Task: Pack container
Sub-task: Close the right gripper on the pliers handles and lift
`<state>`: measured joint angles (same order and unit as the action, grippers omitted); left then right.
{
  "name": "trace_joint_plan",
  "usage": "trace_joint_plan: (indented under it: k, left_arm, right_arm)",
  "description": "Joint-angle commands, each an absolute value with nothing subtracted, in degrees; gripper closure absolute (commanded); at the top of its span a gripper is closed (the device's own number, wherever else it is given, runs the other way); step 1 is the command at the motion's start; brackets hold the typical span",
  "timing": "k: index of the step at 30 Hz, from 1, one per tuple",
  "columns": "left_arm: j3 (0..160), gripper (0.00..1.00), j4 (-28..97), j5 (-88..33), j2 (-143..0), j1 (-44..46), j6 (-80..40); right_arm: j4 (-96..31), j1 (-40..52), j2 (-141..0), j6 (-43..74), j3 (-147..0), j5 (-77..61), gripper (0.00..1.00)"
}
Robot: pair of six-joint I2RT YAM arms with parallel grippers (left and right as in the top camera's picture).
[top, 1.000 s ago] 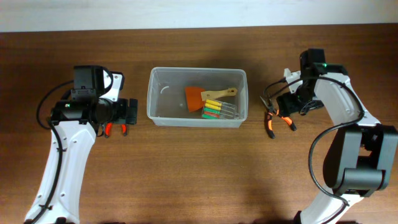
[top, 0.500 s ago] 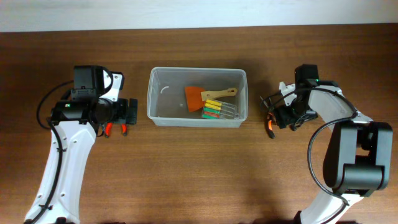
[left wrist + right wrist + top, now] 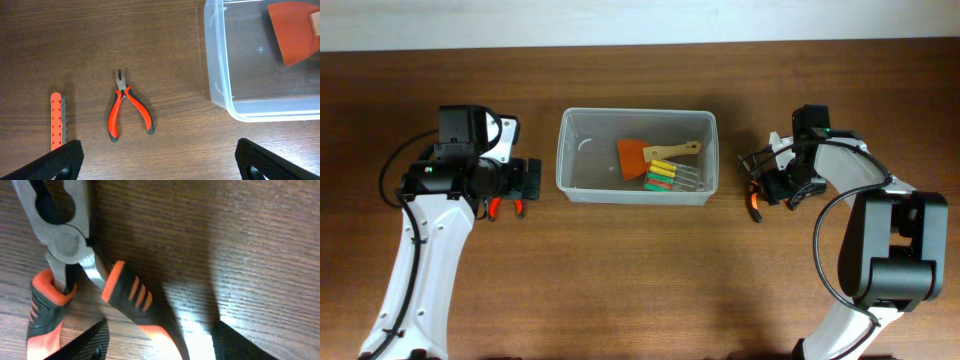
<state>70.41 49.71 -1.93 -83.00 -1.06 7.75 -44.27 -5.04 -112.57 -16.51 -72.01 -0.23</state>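
Observation:
The container point(image 3: 637, 197) is a translucent bin in the middle of the table, holding an orange scraper point(image 3: 633, 157) and several coloured screwdrivers point(image 3: 670, 176). Its corner shows in the left wrist view point(image 3: 220, 75). My left gripper point(image 3: 532, 180) is open and empty, just left of the bin and above small red pliers point(image 3: 125, 107). My right gripper point(image 3: 772, 185) is low over orange-and-black pliers point(image 3: 754, 200) to the right of the bin. In the right wrist view its fingers point(image 3: 157, 345) are open, one on each side of one handle of these pliers point(image 3: 65, 245).
An orange toothed strip point(image 3: 57, 122) lies on the table left of the small red pliers. The table is dark brown wood. A pale wall edge runs along the back.
My right gripper has moved down and left onto the orange-and-black pliers, then stayed still. The left arm has not moved.

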Motion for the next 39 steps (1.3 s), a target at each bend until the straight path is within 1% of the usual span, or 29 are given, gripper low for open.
trace_joint_plan:
  k: [1,3,6,7,10,15,18,20,23,26,30,35,39]
  left_arm:
    - [71.4,0.01,49.6,-1.9,-83.1,-1.3,8.7]
    - [71.4,0.01,49.6,-1.9,-83.1,-1.3,8.7]
    - [71.4,0.01,49.6,-1.9,-83.1,-1.3,8.7]
    - [71.4,0.01,49.6,-1.9,-83.1,-1.3,8.7]
    - [71.4,0.01,49.6,-1.9,-83.1,-1.3,8.7]
    - [71.4,0.01,49.6,-1.9,-83.1,-1.3,8.7]
    - [71.4,0.01,49.6,-1.9,-83.1,-1.3,8.7]
    - [71.4,0.01,49.6,-1.9,-83.1,-1.3,8.7]
    - [71.4,0.01,49.6,-1.9,-83.1,-1.3,8.7]
    - [71.4,0.01,49.6,-1.9,-83.1,-1.3,8.7]
    - [71.4,0.01,49.6,-1.9,-83.1,-1.3,8.7]
    - [71.4,0.01,49.6,-1.9,-83.1,-1.3,8.7]
    - [71.4,0.01,49.6,-1.9,-83.1,-1.3,8.7]
  right_arm:
    - [-44.1,-4.6,-114.3,-15.5,-71.5,-1.1,0.37]
    - [-44.5,-4.5,-114.3,-15.0,-71.6,-1.1,0.48]
    - [-44.9,-4.5,-114.3,-12.7,-71.6,-1.1,0.55]
    - [-45.4,-4.5,-114.3,-11.0,-71.6,-1.1,0.59]
    - [-46.0,-4.5,-114.3,-9.1,-71.6,-1.5,0.65]
    - [-45.6,-4.6,-114.3,-8.0,-71.6,-1.5,0.71]
    - [-45.6,-4.6,-114.3,-8.0,-72.1,-1.5,0.80]
    - [-45.7,-4.6,-114.3,-7.3,-72.7,-1.4,0.83]
    - [-46.7,-4.6,-114.1,-6.5,-74.7,-1.5,0.93]
    - [-48.9,-4.6,-113.6,-6.5,-77.7,-1.5,0.96]
    - [-53.6,-4.5,-111.8,-5.8,-83.6,-1.5,0.96]
    - [-61.6,-4.1,-108.0,-2.9,-94.3,-1.8,0.96]
    - [-68.4,-1.3,-105.0,-2.9,-104.8,-3.4,0.96]
